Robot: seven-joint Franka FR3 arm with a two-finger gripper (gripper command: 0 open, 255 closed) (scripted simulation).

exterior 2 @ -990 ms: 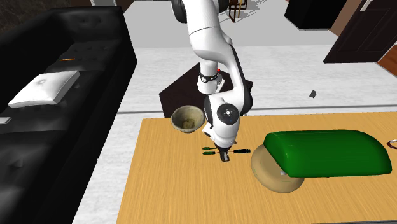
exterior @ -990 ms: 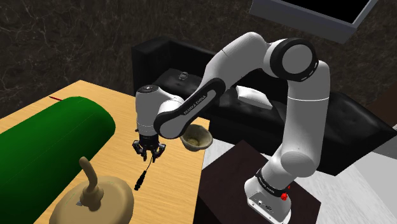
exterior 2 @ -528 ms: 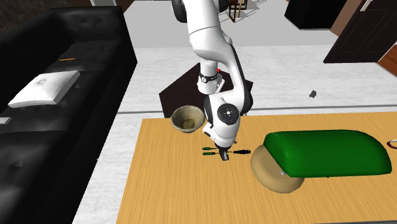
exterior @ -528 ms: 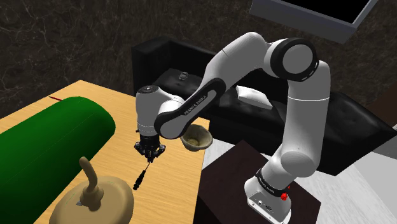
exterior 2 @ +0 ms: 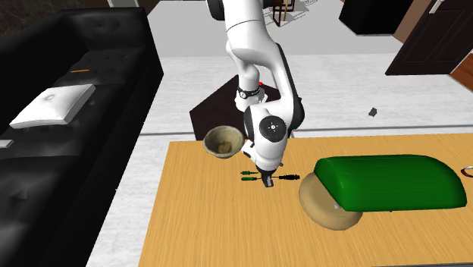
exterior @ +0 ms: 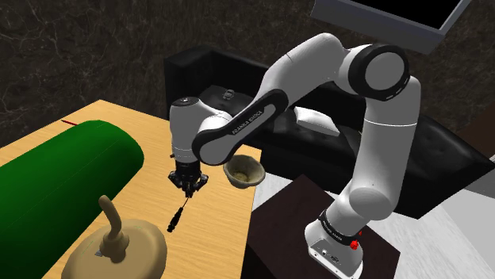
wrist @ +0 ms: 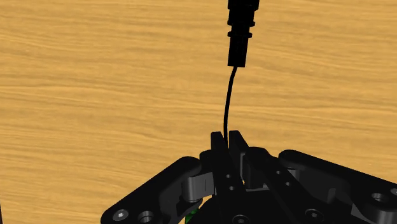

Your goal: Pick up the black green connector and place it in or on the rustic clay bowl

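The connector is a thin black cable (wrist: 228,95) with a black plug (wrist: 241,32) at one end and green tips (exterior 2: 245,177) at the other. My gripper (wrist: 226,141) is shut on the cable near its middle, and its fingers meet around it. In the shoulder view the gripper (exterior: 189,189) hangs low over the wooden table, and the plug (exterior: 174,223) trails down toward the board. The clay bowl (exterior: 243,171) sits at the table's edge just beside the hand, toward the shoulder view's right. The second exterior view shows the bowl (exterior 2: 223,142) empty.
A large green rounded block (exterior: 55,178) lies along the wooden table (exterior 2: 212,227), partly over a tan round base with an upright handle (exterior: 116,244). A black sofa (exterior 2: 68,83) with a white cushion (exterior 2: 51,105) runs beyond the table. The dark stand (exterior: 317,230) stands beside the table.
The fingers, open around the cable a second ago, have shut on it. The hand has since risen slightly and the arm's elbow has shifted to the shoulder view's right.
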